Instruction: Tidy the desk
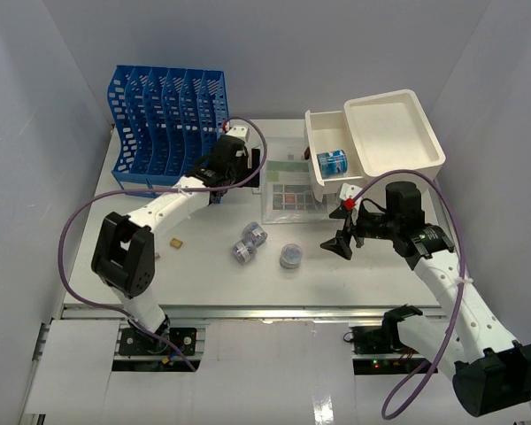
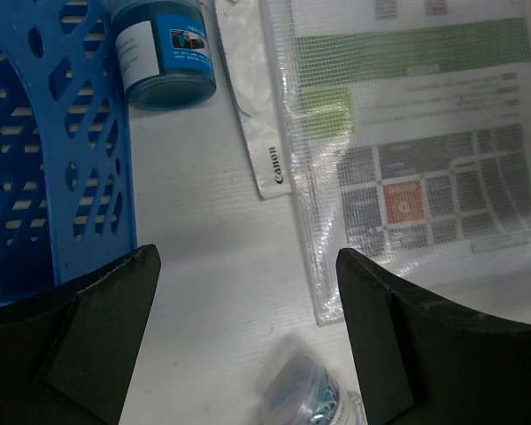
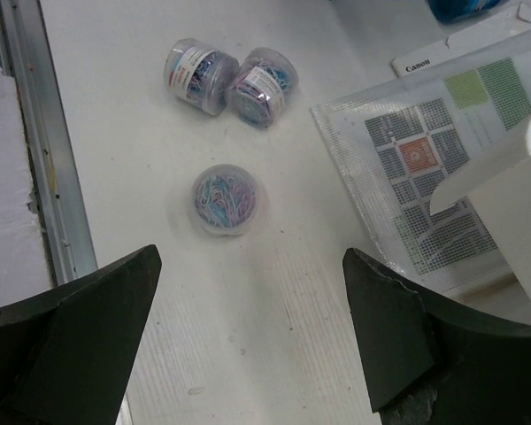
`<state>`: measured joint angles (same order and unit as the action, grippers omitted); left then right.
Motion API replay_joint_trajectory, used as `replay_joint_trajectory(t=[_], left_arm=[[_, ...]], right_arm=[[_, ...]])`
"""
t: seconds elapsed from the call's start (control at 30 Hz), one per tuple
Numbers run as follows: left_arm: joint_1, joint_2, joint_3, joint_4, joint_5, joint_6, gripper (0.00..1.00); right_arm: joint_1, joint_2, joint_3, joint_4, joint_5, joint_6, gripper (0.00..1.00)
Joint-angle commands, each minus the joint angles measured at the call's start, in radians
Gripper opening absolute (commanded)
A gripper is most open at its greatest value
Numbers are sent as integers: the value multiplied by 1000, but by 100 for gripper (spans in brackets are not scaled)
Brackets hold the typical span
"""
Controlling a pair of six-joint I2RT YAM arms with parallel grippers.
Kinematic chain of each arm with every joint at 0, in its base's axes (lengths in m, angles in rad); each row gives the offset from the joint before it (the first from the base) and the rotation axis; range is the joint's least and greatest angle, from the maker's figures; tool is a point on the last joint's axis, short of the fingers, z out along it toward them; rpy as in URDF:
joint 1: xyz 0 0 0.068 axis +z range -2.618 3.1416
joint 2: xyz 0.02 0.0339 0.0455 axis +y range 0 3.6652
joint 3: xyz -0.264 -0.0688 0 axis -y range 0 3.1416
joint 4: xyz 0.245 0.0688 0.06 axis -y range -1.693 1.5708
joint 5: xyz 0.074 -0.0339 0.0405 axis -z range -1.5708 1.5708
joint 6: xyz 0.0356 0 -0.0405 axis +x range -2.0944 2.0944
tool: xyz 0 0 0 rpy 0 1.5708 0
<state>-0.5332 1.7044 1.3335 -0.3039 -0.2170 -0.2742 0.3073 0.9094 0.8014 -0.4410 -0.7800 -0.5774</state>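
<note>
The white desk [image 1: 203, 270] carries loose items. My left gripper [image 1: 226, 188] hangs open over bare desk [image 2: 195, 186] between the blue file rack [image 1: 164, 124] and a document in a clear mesh pouch [image 1: 288, 190]. A clear tub of paper clips [image 2: 305, 398] lies just below its open fingers, untouched, and a blue jar [image 2: 164, 53] lies ahead by the rack [image 2: 44, 159]. My right gripper [image 1: 341, 241] is open and empty above the desk [image 3: 292, 310]. Ahead of it lie three paper-clip tubs [image 3: 227, 198] [image 3: 195, 74] [image 3: 261, 86].
A cream drawer cabinet [image 1: 394, 133] stands at the back right, its drawer open with a blue tub [image 1: 332, 163] inside. A white Canon strip [image 2: 261, 133] lies beside the pouch [image 2: 416, 159]. A small tan piece [image 1: 175, 240] sits near the left arm. The metal rail [image 3: 35, 150] runs along the front edge.
</note>
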Motion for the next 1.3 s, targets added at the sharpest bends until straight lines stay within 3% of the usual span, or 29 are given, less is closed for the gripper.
replay_joint_trajectory(t=[0.0,0.2,0.5,1.27], left_arm=[[42,136,209,-104,-15,39,91],[78,328,467,-204,-89,63,91],[79,515,675,-233,-140,116,91],[102,701,741,-218,-179,152,87]], right_arm=[[-70,-33,-51,57,-66,-26,90],[-88,-48,-84,61,-61,-35,90],[-91,-59,-90,61,-54,-36,90],[-97,-26,-100,62,-84,-42,90]])
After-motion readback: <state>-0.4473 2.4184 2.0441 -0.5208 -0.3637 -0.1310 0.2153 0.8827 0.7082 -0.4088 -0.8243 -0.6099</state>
